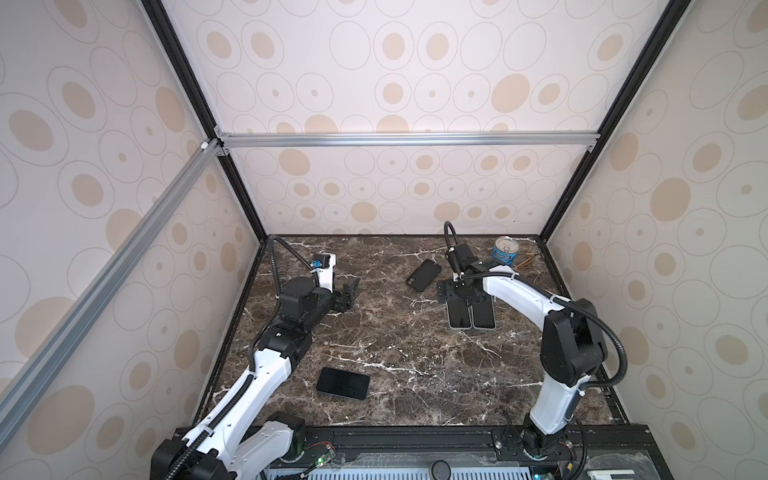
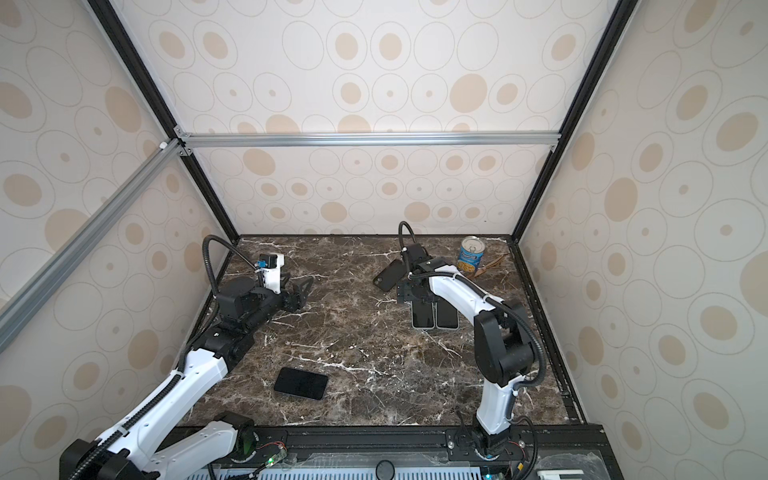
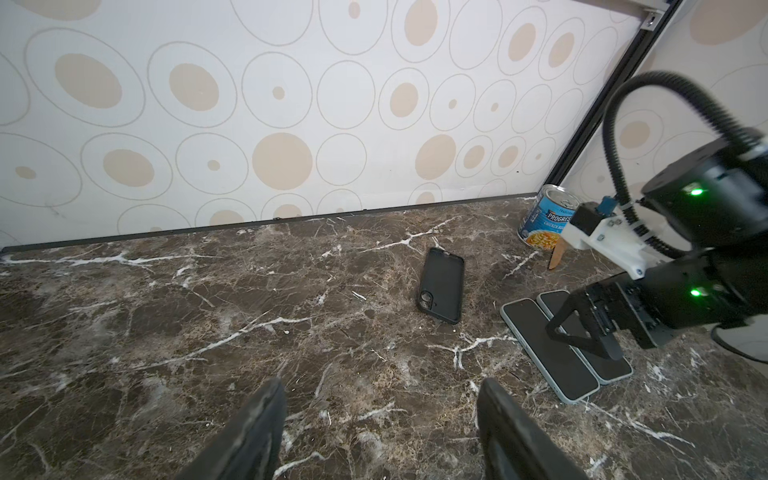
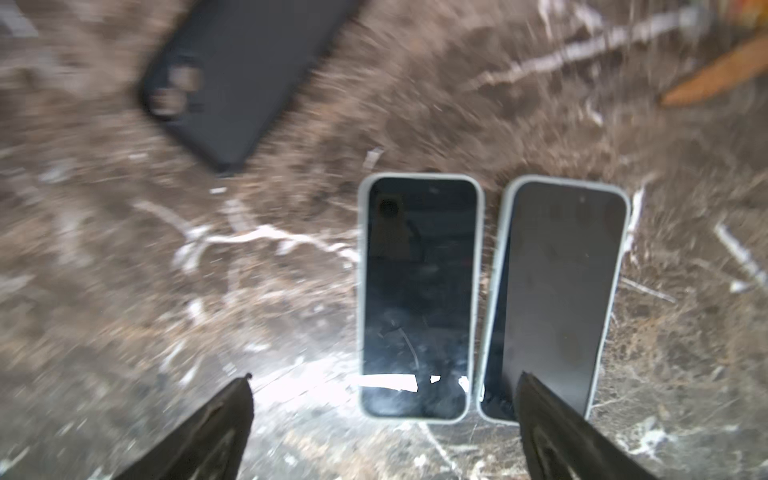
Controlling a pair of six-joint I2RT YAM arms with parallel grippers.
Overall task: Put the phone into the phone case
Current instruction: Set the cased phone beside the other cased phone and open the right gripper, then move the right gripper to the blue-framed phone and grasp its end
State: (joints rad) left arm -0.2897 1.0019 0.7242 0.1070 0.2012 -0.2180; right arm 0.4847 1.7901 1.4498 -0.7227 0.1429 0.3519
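Right wrist view: my right gripper is spread wide and empty, hanging just over a pale-edged phone that's lying screen-up on the marble table. There's a second phone right beside it. The black phone case lies nearby, not touching either. My left gripper is open too, holding nothing, well apart from all that.

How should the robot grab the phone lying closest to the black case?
Probably from straight above, pinching its two long edges. The phone lies flat, screen up, so only its thin sides offer a hold. The second phone crowds one edge; the gap looks widest at the end nearer the case, so grip there.
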